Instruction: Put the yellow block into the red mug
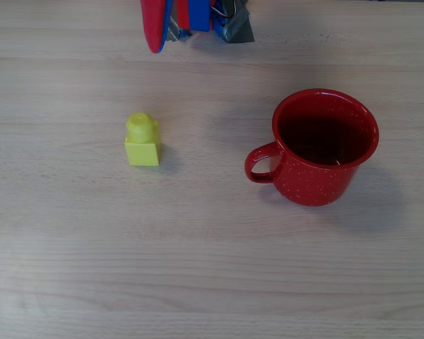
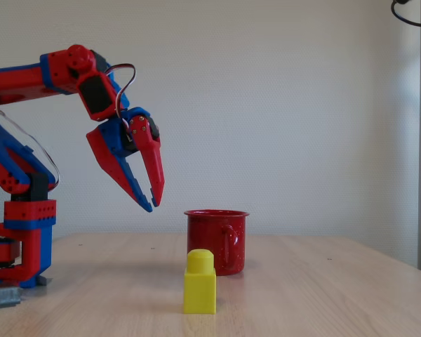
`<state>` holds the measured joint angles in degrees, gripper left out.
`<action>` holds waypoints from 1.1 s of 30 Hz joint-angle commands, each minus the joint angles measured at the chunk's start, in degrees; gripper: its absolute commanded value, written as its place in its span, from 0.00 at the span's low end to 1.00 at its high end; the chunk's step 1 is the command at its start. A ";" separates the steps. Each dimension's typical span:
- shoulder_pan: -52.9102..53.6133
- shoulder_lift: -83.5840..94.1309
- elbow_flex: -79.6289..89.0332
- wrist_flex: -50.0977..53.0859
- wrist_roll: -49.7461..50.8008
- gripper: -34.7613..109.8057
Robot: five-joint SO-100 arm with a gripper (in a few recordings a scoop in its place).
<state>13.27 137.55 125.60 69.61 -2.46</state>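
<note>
The yellow block (image 1: 143, 141) stands upright on the wooden table, stud on top, left of centre in the overhead view; in the fixed view the yellow block (image 2: 199, 282) is nearest the camera. The red mug (image 1: 324, 147) stands upright to its right, handle towards the block, with a dark inside that holds nothing I can see. In the fixed view the red mug (image 2: 217, 241) sits behind the block. My gripper (image 2: 154, 203) hangs in the air, pointing down, left of both, its tips about level with the mug's rim and almost touching with nothing between them. The gripper (image 1: 157, 41) shows at the overhead view's top edge.
The arm's red and blue base (image 2: 24, 246) stands at the left of the table in the fixed view. A bare wooden table top (image 1: 198, 268) surrounds the block and mug. A plain wall is behind.
</note>
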 commanded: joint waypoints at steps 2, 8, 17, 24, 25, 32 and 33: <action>2.20 -4.48 -10.02 3.08 -0.79 0.24; 3.96 -13.27 -17.84 6.42 -1.67 0.25; 4.13 -18.90 -18.46 6.06 -6.50 0.41; 4.22 -23.20 -16.61 2.37 -10.46 0.42; 4.39 -23.99 -16.26 1.76 -10.55 0.43; 4.66 -28.30 -14.68 -1.32 -10.99 0.46; 4.57 -28.83 -14.41 -1.76 -10.99 0.46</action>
<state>16.61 107.40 111.45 68.73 -12.48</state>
